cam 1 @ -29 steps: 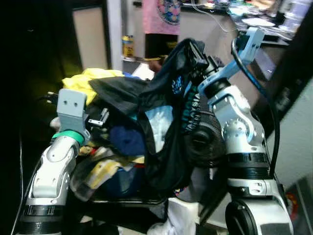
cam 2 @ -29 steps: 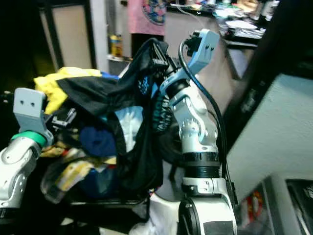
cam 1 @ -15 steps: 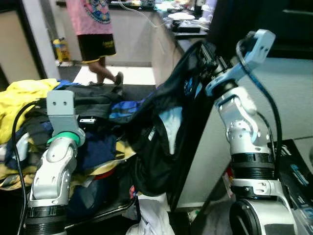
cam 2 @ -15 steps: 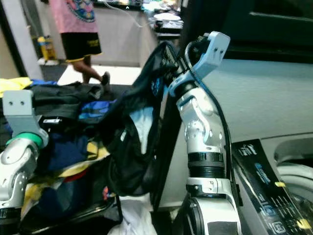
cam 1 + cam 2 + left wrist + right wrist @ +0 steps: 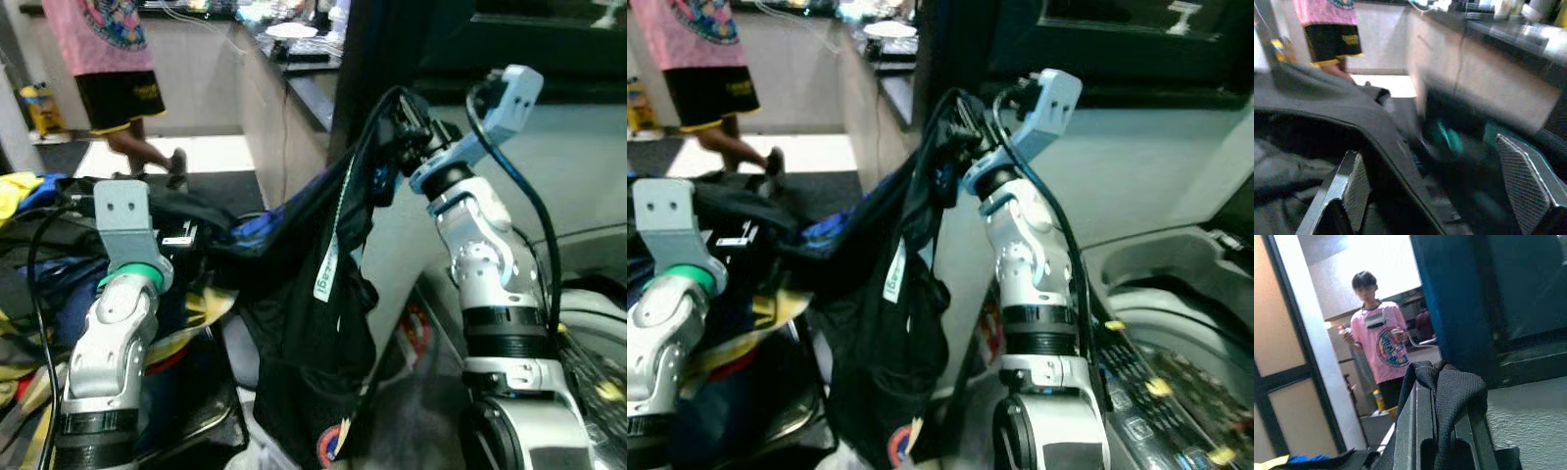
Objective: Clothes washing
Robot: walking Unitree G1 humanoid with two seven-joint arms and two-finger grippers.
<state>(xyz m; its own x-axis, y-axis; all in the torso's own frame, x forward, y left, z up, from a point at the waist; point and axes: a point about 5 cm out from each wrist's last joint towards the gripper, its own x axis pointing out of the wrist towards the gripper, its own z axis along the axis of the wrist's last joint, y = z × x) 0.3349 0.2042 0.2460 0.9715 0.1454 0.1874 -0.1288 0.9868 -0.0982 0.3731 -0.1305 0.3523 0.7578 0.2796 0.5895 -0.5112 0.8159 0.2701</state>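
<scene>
Hanging limp below the right pincer, clamped tight on it: a black mesh garment; left pincer apart over dark cloth

The black garment is seen as thin, matt synthetic cloth, finely knitted where it is draped over the right gripper, with a white strip bearing green lettering. The left gripper fingers are faced with cross-hatched, textured pads in bright metal frames. Both arms are finished in smooth satin silver metal with black ribbed bands. The washing machine is observed with a smooth, glossy plastic rim.
</scene>
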